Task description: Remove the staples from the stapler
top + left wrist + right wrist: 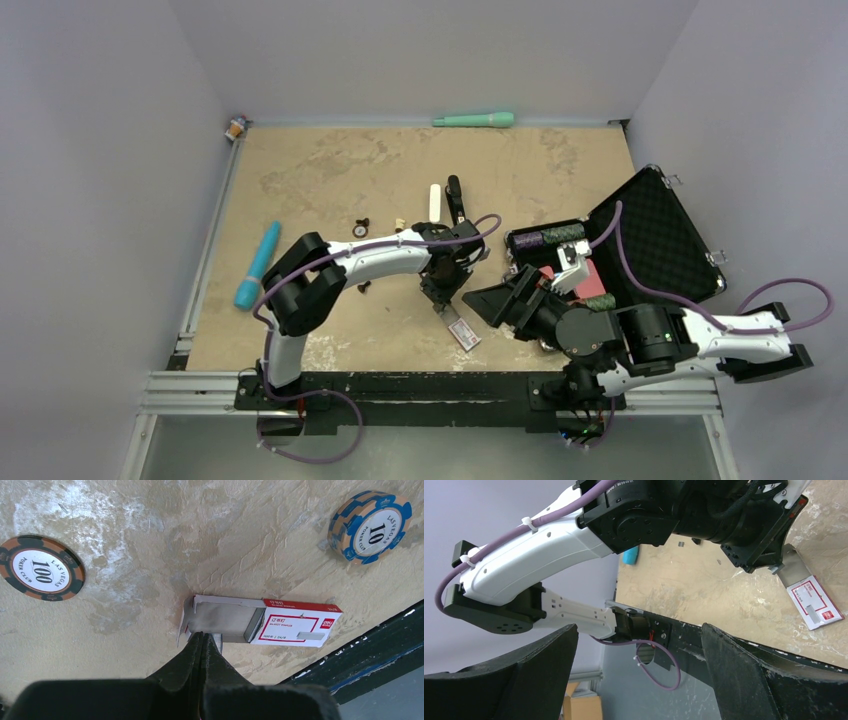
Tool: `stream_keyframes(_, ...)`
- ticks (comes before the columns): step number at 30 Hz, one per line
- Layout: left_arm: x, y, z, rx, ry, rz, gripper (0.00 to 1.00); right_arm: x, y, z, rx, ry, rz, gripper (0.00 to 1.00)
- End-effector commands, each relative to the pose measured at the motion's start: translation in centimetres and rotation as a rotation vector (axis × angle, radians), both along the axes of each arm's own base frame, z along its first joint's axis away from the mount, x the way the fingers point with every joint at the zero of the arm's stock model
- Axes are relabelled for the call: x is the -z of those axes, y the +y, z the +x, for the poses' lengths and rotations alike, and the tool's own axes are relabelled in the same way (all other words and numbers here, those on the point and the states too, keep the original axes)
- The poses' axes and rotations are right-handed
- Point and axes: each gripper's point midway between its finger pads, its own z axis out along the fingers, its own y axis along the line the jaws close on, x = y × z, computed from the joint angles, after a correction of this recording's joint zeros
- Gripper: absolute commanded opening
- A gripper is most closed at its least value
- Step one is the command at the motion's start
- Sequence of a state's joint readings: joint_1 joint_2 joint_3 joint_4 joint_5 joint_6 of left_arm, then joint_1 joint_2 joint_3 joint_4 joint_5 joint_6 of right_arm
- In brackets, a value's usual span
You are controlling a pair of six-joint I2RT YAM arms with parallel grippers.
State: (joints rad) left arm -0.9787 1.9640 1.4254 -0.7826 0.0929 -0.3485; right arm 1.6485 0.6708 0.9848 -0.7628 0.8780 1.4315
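Note:
The slim black stapler (455,197) lies at mid-table next to a white bar (435,203), with neither gripper touching it. My left gripper (202,636) is shut, tips down at the open end of a red-and-white staple box (300,625). The box's grey tray (225,620) is slid out, with its open part empty. A small silvery piece (217,640) sits beside my fingertips; I cannot tell whether it is held. My right gripper (639,680) stands wide open and empty, raised near the table's front edge and right of the box (816,602).
A poker chip and a stack of chips (41,568) (370,526) flank the box. An open black case (660,235) holding items sits on the right. A teal cylinder (257,265) lies on the left, and a green tube (475,120) by the back wall. The black front rail (430,385) is close.

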Motion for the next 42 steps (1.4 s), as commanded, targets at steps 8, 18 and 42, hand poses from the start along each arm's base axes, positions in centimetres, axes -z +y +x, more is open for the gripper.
stream_keyframes(8, -0.6, -1.3, 0.4, -0.018, -0.018, -0.028, 0.0, -0.6, -0.2, 0.6, 0.037, -0.021, 0.034, 0.98)
stream_keyframes(18, -0.8, -1.4, 0.6, -0.016, -0.026, -0.037, 0.16, -0.6, 0.0, 0.5, 0.03, -0.022, 0.038, 0.98)
stream_keyframes(42, -10.1, 1.5, 2.5, -0.098, -0.282, -0.158, 0.23, -0.9, 1.1, -0.2, -0.02, -0.026, 0.012, 0.98)
